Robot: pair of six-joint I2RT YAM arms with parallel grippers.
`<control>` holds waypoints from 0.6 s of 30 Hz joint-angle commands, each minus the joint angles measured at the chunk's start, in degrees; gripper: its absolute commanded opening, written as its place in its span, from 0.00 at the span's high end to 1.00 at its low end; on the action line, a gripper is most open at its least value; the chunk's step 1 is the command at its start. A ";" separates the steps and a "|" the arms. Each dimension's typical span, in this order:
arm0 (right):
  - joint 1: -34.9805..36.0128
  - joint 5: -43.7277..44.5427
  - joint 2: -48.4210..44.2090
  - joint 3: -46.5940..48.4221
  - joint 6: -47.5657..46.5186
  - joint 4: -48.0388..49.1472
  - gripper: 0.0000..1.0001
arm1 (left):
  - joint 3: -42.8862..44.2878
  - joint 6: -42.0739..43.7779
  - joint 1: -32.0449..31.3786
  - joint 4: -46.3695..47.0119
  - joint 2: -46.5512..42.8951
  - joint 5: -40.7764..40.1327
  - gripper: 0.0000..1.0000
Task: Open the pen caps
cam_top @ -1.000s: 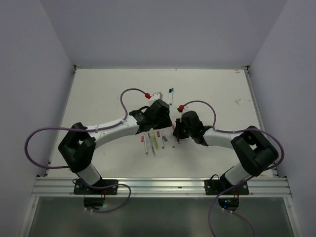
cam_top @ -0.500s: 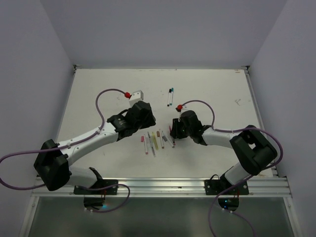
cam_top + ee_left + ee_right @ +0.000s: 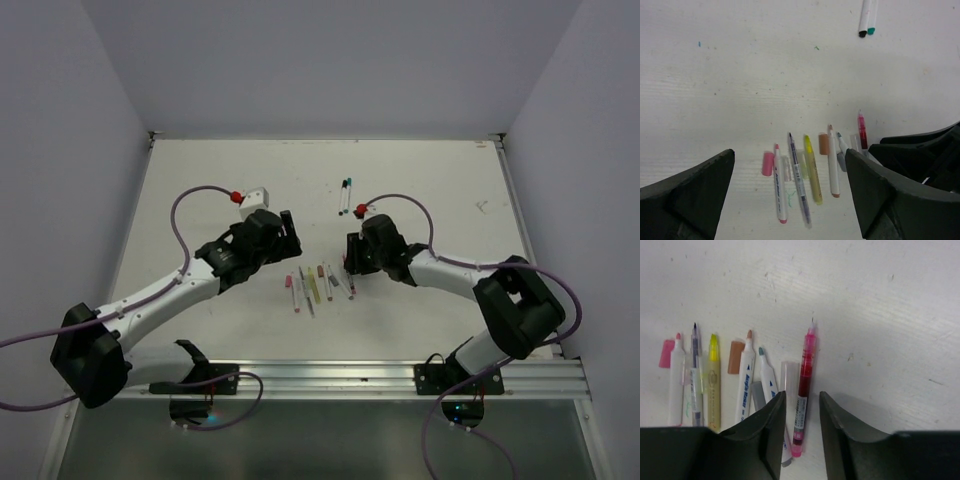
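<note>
Pen caps (image 3: 823, 144) lay loose among a row of pens (image 3: 812, 172) near the middle of the table (image 3: 200, 180), between the two arms. By the look of it most of the job was done: the six pens in that row showed bare tips, with a pink cap (image 3: 666, 353) at the left end, a brown cap (image 3: 736, 357) and a grey cap (image 3: 757, 395) further right, and a clear cap (image 3: 789, 375) just beside the red pen (image 3: 805, 375) at the right end. What seemed left was a pair of pens (image 3: 866, 17) lying apart on the far side, each with a coloured end, one black and one green, and probably capped, though they were too small to be sure. The left gripper (image 3: 790, 155) hung spread wide and empty to the left of the row. The right gripper (image 3: 801, 392) stood with its jaws narrowly parted, the red pen's near end lying between them with a gap on either side, so nothing was pinched. The top view alone showed both arms and how far the pair lay from the row, but there the right gripper hid part of the red pen's middle. The right wrist view showed the tips and caps plainly yet missed the far pair, which the left wrist view caught.
</note>
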 commanded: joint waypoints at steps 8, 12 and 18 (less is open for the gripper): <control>-3.68 16.54 7.60 25.74 0.58 -13.37 0.53 | -4.51 9.68 5.85 1.76 -7.82 -5.95 0.00; -6.14 20.14 16.30 35.60 0.67 -14.69 0.62 | -7.23 12.66 6.38 3.07 -9.76 -5.16 0.00; -8.07 23.49 30.19 51.17 -0.47 -18.65 0.72 | -10.66 14.96 6.38 6.59 -10.73 -1.65 0.00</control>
